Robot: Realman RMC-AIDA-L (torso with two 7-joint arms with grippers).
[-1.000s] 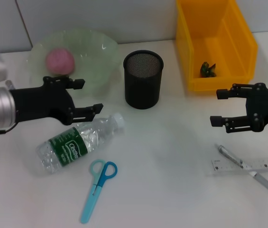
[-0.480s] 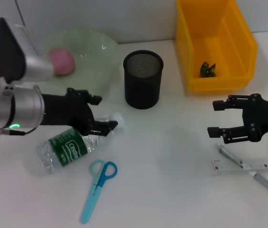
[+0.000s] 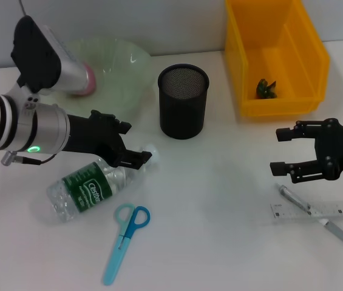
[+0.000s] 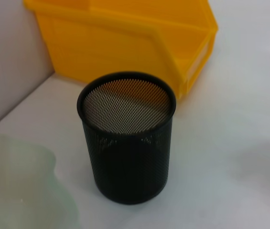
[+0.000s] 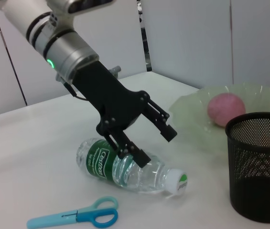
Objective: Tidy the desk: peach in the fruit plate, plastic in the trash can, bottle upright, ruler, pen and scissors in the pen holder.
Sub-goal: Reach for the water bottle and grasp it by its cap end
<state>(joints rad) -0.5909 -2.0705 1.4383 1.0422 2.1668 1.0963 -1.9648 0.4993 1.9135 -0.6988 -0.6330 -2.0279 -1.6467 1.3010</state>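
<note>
Taking the black mesh pen holder point(image 3: 183, 101) as the landmark and working outward from the robot's side of the desk, most of the tidying is waiting to be done. Nearest the robot, the blue scissors point(image 3: 125, 240) are lying flat well in front of the holder and to its left. On the other side, the clear ruler point(image 3: 317, 210) and the pen point(image 3: 318, 216) are lying crossed, well to the holder's right and in front of it. None of the three is sitting in the holder, which is looking empty in the left wrist view.

A little farther out, the water bottle point(image 3: 92, 187) is lying on its side to the front-left of the holder, cap pointing toward it. The left gripper point(image 3: 130, 143) is hovering just over the bottle's neck end with its fingers spread apart, holding nothing; righting the bottle appears to be the step in hand. The right gripper point(image 3: 286, 151) is hanging right of the holder, above the pen and ruler, fingers likewise apart and empty.

Farthest out, two jobs are looking finished: the pink peach point(image 5: 226, 109) is resting in the pale green fruit plate point(image 3: 125, 66) to the holder's left, and a scrap of green plastic point(image 3: 266, 88) is sitting inside the yellow bin point(image 3: 315, 57) to its right.
</note>
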